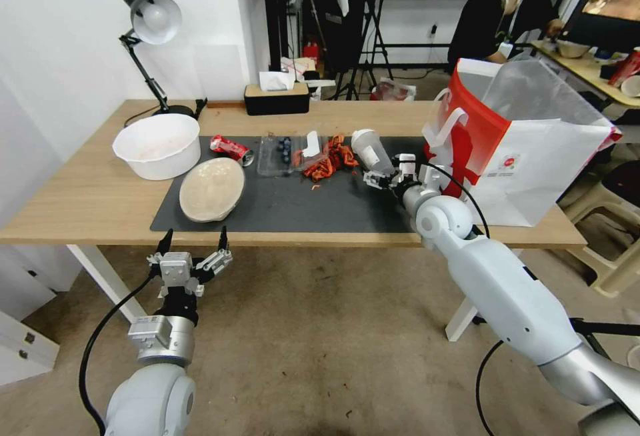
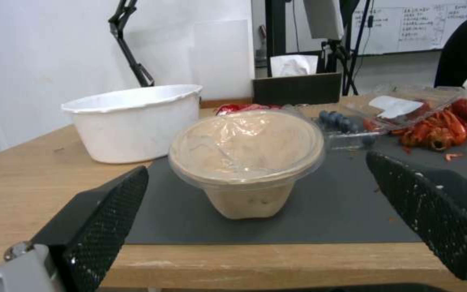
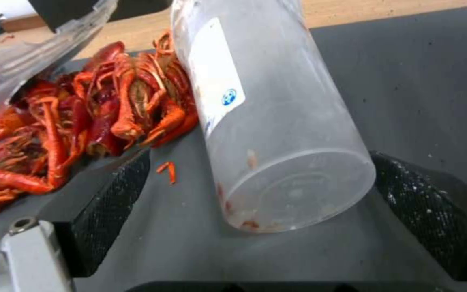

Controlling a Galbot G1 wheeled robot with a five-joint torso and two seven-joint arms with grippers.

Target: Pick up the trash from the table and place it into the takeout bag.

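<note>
My right gripper point(image 1: 381, 178) sits just right of centre in the head view, low over the large dark grey rectangular mat point(image 1: 293, 206), its black pads spread wide on either side of the clear plastic cup point(image 1: 371, 150) lying on its side. In the right wrist view the cup's closed base point(image 3: 298, 190) points toward me between the two pads point(image 3: 103, 194), one pad close to the rim of the base and the other just beside it, neither clearly pressing yet. So I judge this as the approach-to-grasp step on the cup.

Left of the cup lies a heap of red crayfish shells point(image 1: 330, 159), partly under a clear plastic clamshell tray point(image 1: 283, 154). Further left are a crushed red can point(image 1: 230, 147), a beige oval lidded container point(image 1: 212, 189) and a white round tub point(image 1: 158, 145). The large white-and-red takeout bag point(image 1: 527, 156) stands open at the right of the long light-wood table point(image 1: 87, 203), just beside my right arm.

My left gripper point(image 1: 193, 247) is held in front of the table's near edge, a little above table-top height, at lower left, fingers apart, idle.

Next I would need to close squarely on the cup's body, gently since thin plastic flexes, then lift and swing right over the bag's mouth.
</note>
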